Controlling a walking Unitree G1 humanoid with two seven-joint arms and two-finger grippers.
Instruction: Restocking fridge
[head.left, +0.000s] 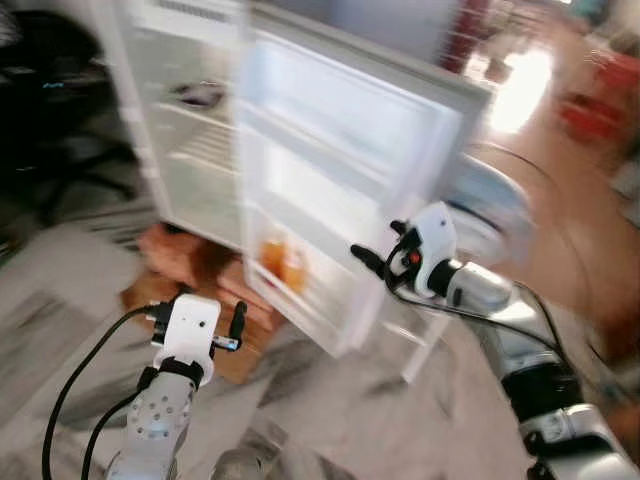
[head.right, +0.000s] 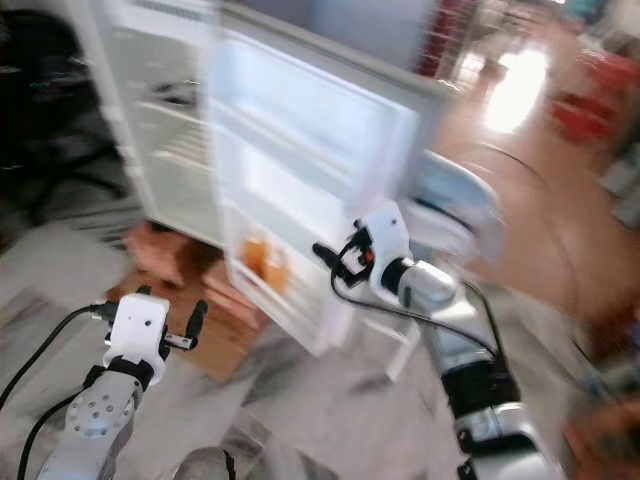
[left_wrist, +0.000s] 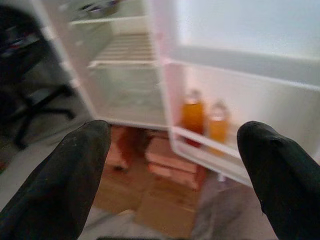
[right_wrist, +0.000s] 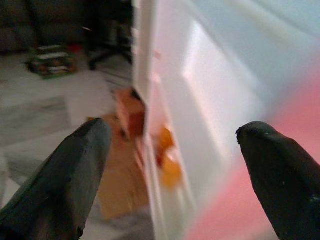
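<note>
A small white fridge stands open, its door swung toward me. Two orange bottles stand in the door's lowest shelf, seen closer as one bottle beside a second bottle. Wire shelves inside look mostly bare, with a dark item on an upper one. My left gripper hovers open low in front of the fridge, nothing between its fingers. My right gripper is raised and open just off the door's inner face. The picture is motion-blurred.
Red bricks lie on the floor under the fridge and flat cardboard before it. A black office chair stands to the left. A pale round object sits behind the door on the right. Grey marbled floor lies before me.
</note>
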